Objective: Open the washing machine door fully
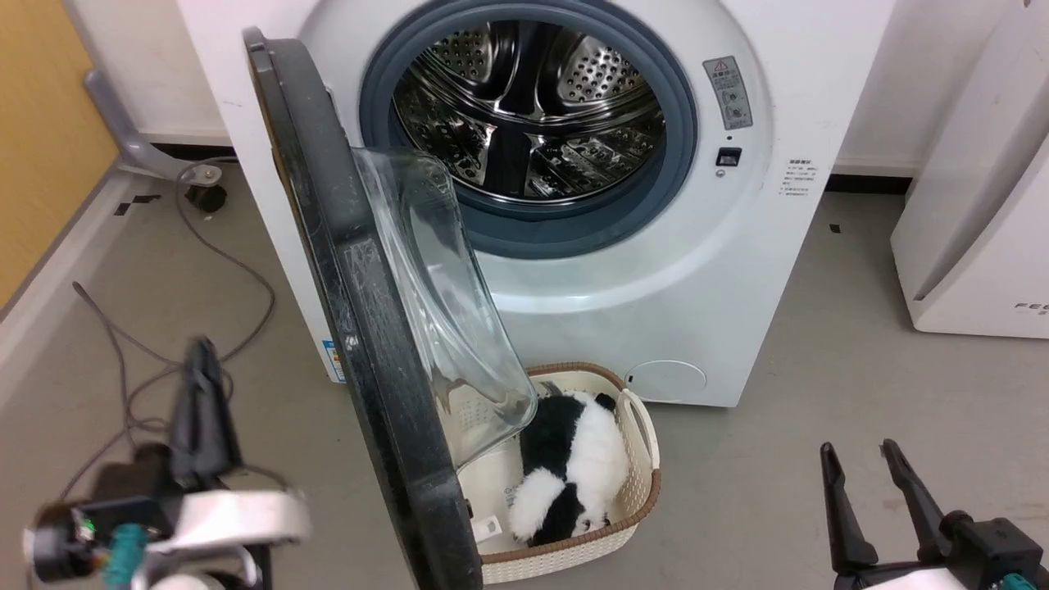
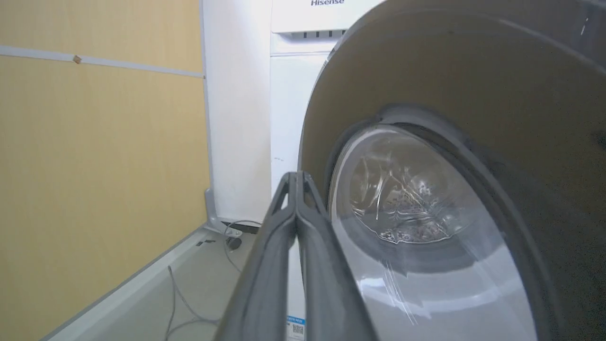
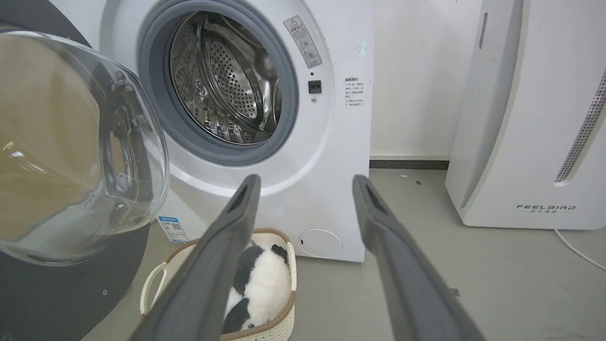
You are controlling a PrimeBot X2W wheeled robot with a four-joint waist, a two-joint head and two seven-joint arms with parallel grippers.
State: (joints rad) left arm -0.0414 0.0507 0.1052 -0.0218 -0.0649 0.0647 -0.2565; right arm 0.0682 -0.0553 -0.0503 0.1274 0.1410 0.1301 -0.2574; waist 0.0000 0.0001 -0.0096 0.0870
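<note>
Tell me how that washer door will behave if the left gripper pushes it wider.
The washing machine door looks rigid, so it should swing as one piece rather than flex. Its glossy face may let the shut left gripper slide. The glass bowl probably makes it heavy.

The floor (image 1: pixel 819 393) is smooth grey, with a few small black tape marks (image 1: pixel 135 201). A wood-coloured panel wall (image 2: pixel 94 142) runs along the left, edged by a pale grey skirting strip (image 1: pixel 57 262). The back wall (image 3: pixel 412 71) is white with a black skirting (image 3: pixel 409 164). Grey cables (image 1: pixel 246 279) trail over the floor on the left, near a grey metal bracket (image 1: pixel 131 139). On the right stands a tall white FEELBIRD appliance (image 3: pixel 521 118), with a white cord (image 3: pixel 577 248) beside it. A cream woven basket (image 1: pixel 635 500) on the floor holds a black-and-white plush toy (image 1: pixel 574 467).
</note>
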